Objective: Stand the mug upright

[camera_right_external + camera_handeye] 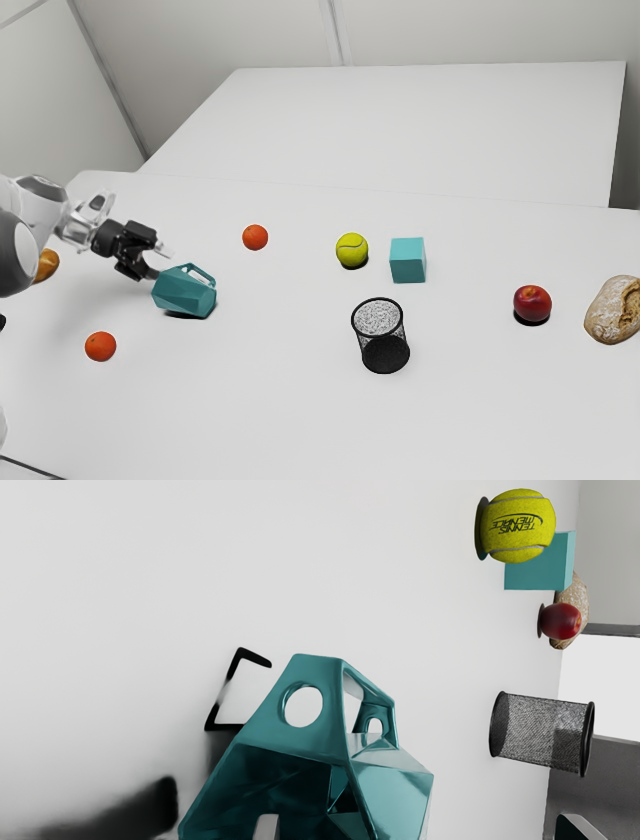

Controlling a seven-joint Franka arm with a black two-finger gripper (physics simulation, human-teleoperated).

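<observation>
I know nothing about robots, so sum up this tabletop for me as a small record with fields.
mug: teal, lying on its side, not yet upright
pincer: open, right by the mug
round orange fruits: two
tennis ball: yellow-green, near the teal cube
mesh bin: black, standing on the table
toward the exterior view's right: red fruit, then bread
brownish-orange item: partly hidden by the arm

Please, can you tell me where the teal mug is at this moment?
The teal mug lies tipped over toward the exterior view's left, close by the gripper, between the lower orange and the upper orange.
</observation>
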